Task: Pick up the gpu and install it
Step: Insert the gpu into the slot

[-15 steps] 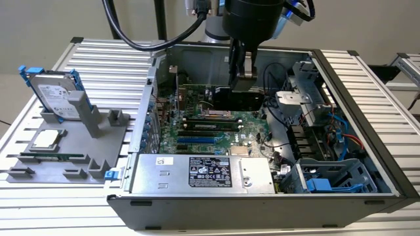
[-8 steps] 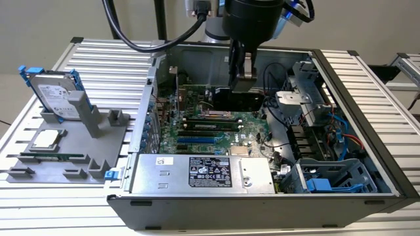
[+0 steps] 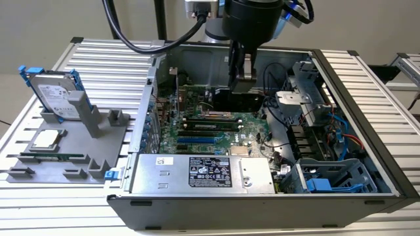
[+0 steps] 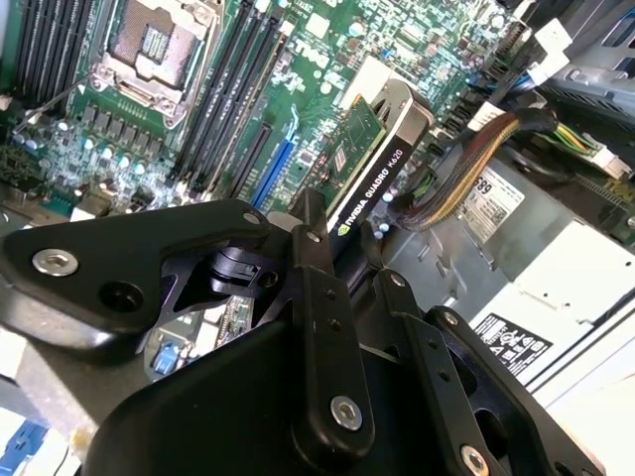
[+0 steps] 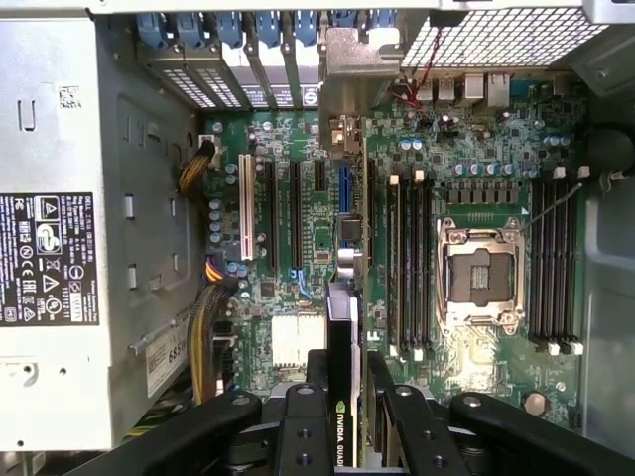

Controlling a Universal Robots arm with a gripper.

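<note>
Inside the open black computer case on the ribbed metal table, beyond the silver power-supply box at six o'clock in the exterior view, the black two-fingered hand hangs over the green motherboard. It is clamped on the gpu, a flat green-and-black card standing on edge directly beneath it. The card's long axis runs nine to three, parallel to the blue expansion slot. Loose cables crowd the three o'clock end.

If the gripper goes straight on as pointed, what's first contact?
Probably the motherboard, near its expansion slots, touched by the gpu clamped in the gripper rather than the gripper itself. Which slot is unclear.
</note>
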